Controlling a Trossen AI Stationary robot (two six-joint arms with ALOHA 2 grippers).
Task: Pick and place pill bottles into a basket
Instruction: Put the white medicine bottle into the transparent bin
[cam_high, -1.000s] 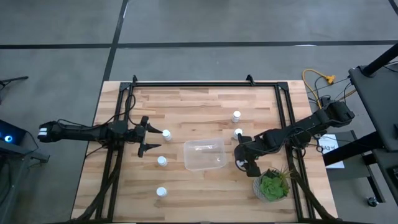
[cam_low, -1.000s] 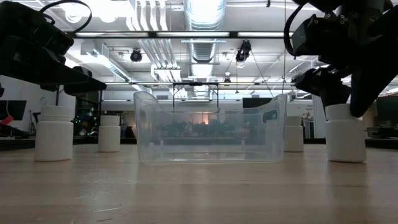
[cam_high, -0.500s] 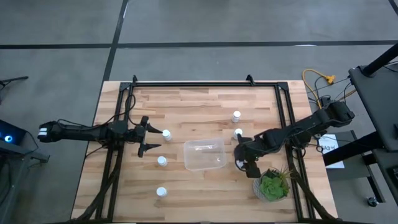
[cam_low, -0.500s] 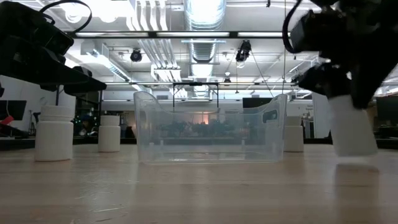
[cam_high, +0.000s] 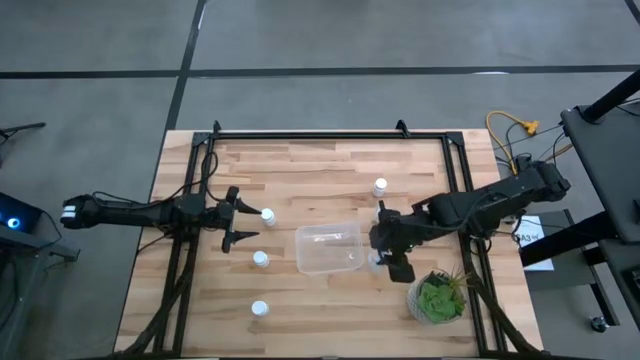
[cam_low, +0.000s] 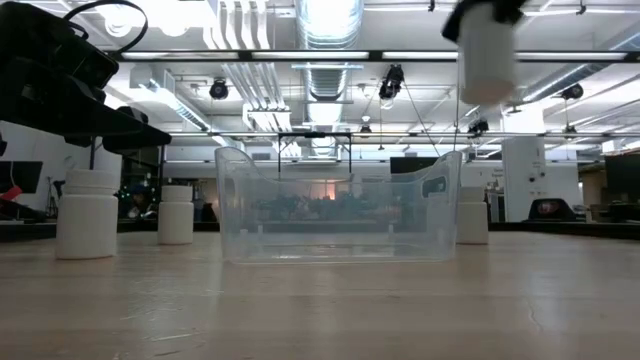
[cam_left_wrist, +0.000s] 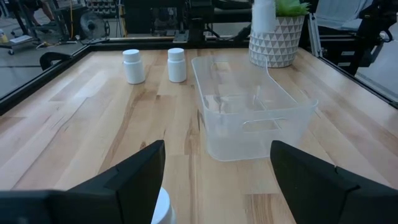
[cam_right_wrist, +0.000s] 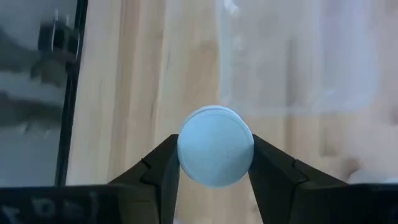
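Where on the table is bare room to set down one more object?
The far strip of the table behind the basket is bare, and so is the near strip between the lone pill bottle and the plant. It is crowded around the right hand.

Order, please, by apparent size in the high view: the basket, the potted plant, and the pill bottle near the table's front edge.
1. Basket, clearly the largest.
2. Potted plant, smaller than the basket.
3. Pill bottle, by far the smallest.
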